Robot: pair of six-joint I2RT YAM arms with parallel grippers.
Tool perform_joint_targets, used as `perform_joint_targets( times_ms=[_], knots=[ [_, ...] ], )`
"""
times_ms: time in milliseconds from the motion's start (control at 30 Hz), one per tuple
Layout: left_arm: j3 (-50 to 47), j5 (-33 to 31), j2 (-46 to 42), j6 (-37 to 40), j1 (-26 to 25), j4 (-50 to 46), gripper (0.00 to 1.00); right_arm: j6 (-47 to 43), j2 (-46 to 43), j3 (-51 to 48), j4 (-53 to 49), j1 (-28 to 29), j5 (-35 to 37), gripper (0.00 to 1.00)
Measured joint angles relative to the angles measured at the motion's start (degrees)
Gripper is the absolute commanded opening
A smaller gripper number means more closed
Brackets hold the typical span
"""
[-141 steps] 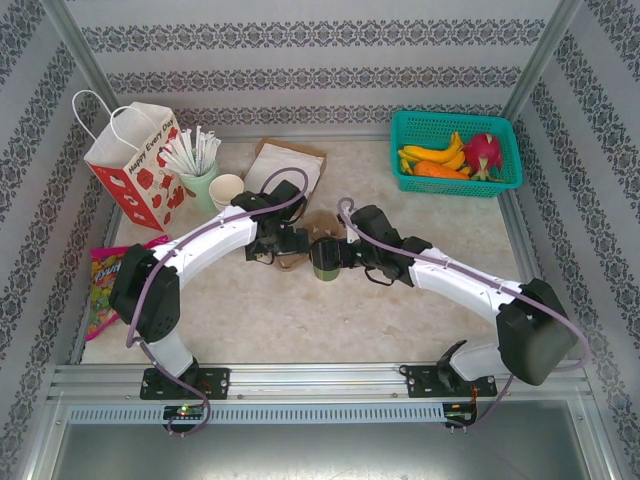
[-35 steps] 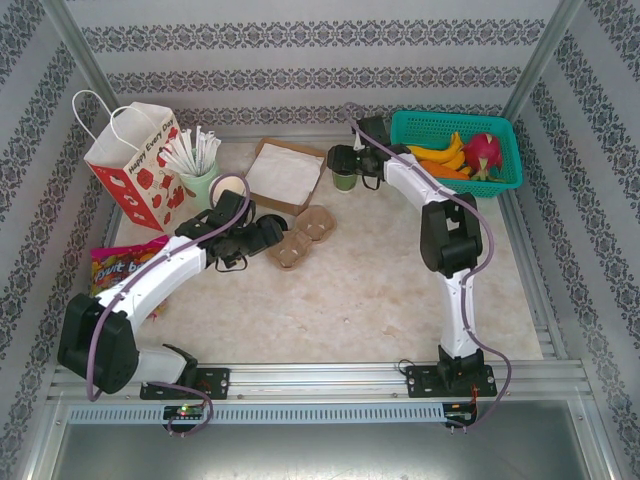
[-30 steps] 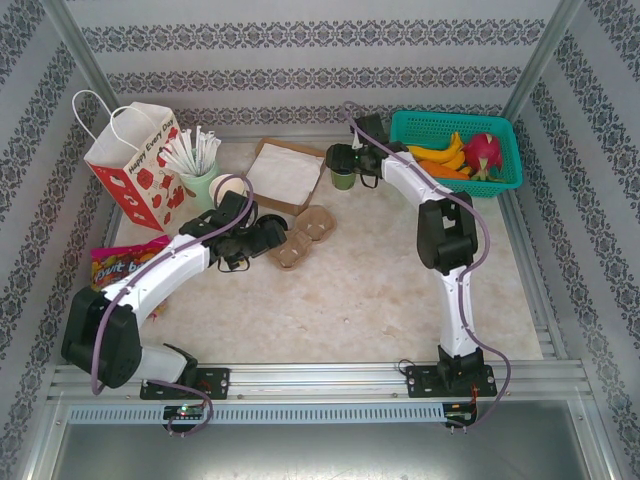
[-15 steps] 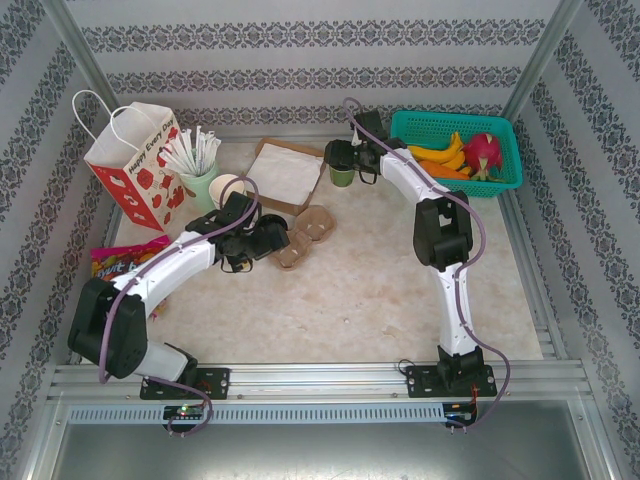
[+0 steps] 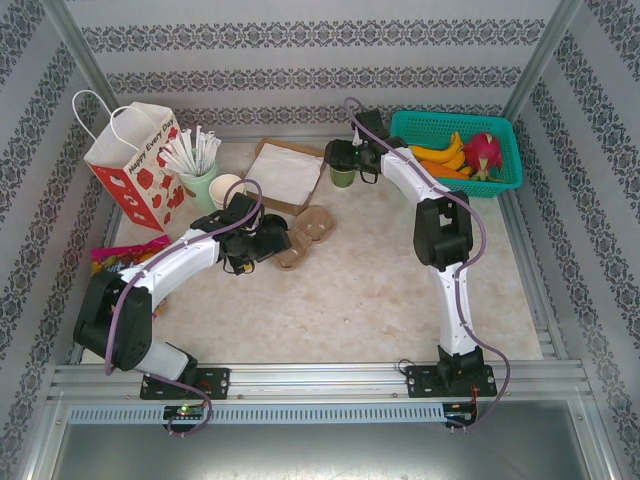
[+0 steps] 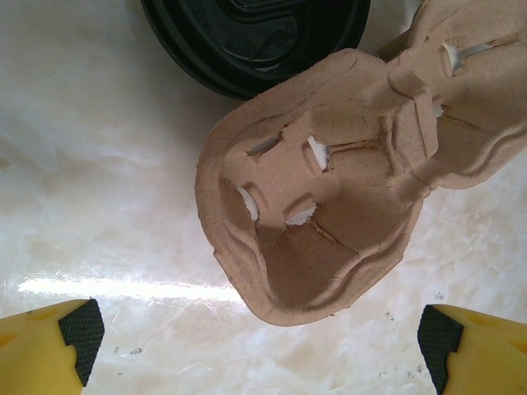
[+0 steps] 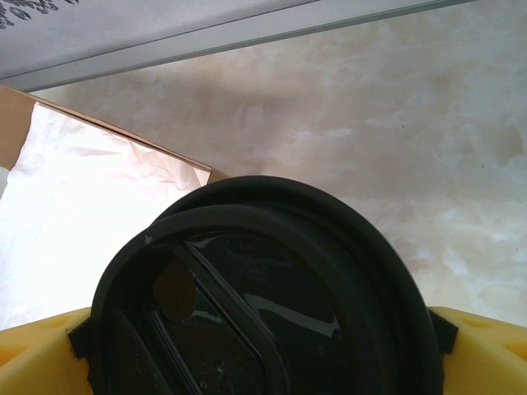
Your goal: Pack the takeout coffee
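**Coffee held at the far edge of the table, left gripper open over the carrier**

In the top view the takeout coffee (image 5: 343,178) is at about 12 o'clock from the middle of the table (image 5: 350,300), close to the back rail. The right gripper (image 5: 342,168) is clamped on it. From the right wrist, the black lid (image 7: 263,304) sits tight between two yellow fingers (image 7: 37,362), one pressed to each side. I cannot tell whether the cup rests on the table or hangs just above it.

A brown tray lined with white paper (image 5: 285,172) lies just beside the cup, at its 9 o'clock. The teal basket (image 5: 455,118) of fruit is near, at its 3 o'clock. The red-and-white paper bag (image 5: 135,165) stands upright, well apart, at 10 o'clock from the table's middle.

The left gripper (image 5: 272,240) is near the pulp cup carrier (image 5: 305,232), at its 9 o'clock. From the left wrist its fingers (image 6: 74,329) stand wide apart, holding nothing, and the carrier (image 6: 329,230) lies flat at 12 o'clock from them.
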Motion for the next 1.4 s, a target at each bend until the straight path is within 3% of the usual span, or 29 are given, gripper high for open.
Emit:
perform_joint_targets(
  times_ms=[467, 767, 867, 1100, 1233, 1400],
  knots=[
    [1.70, -0.50, -0.02, 0.85, 0.00, -0.90, 1.00, -0.24, -1.97, -1.07, 0.02, -0.02, 0.02, 0.98],
    [8.52, -8.31, -6.51, 4.61, 1.84, -9.40, 1.00, -0.46, -12.98, -8.83, 1.07, 0.00, 0.63, 0.98],
    [14.29, -11.45, -9.35, 6.08, 6.01, -14.25, 1.00, -0.44, -20.35, -16.44, 2.58, 0.02, 1.18, 0.98],
    [26.47, -16.76, -13.31, 9.33, 22.60, -21.70, 1.00, -0.44, -38.34, -36.35, 7.58, 1.60, 1.70, 0.97],
    [30.45, -18.18, -12.39, 9.22, 31.85, -23.69, 0.99, -0.57, -43.87, -43.60, 8.83, 5.33, 2.23, 0.97],
    [34.82, -21.33, -8.41, 6.93, 39.52, -24.13, 0.96, -0.63, -46.40, -48.98, 10.64, 11.34, 4.55, 0.97]
  ],
)
